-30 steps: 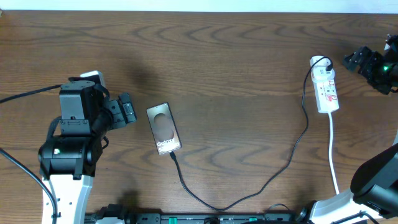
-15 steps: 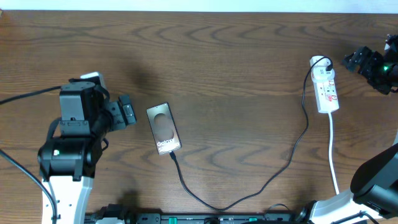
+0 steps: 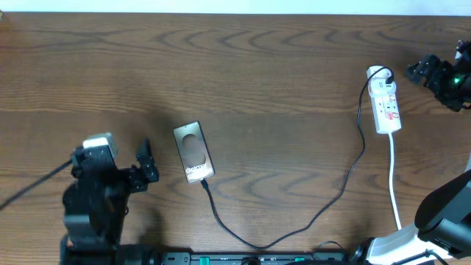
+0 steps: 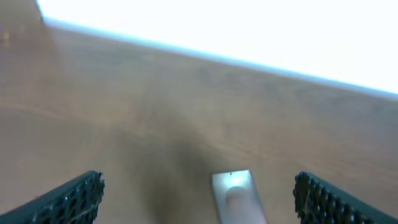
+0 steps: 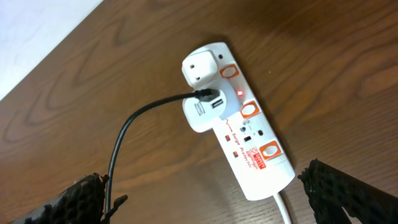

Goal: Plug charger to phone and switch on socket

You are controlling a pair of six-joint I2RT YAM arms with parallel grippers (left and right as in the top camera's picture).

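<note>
Centre-left on the desk (image 3: 280, 66) — phone (image 3: 193, 152) lies flat, white "Galaxy" lettering legible near its lower end, where the charger (image 3: 361, 140) tip meets it. The cable runs right to the socket (image 3: 385, 107); its red print is unreadable, one red lamp lit. Left tool (image 3: 146, 163) beside phone — released. Right tool (image 3: 413, 72) near socket, also released.

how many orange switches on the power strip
3 on the power strip: far-end switch, middle switch beside the charger adapter, and switch nearest the white lead. None seems hidden.
</note>
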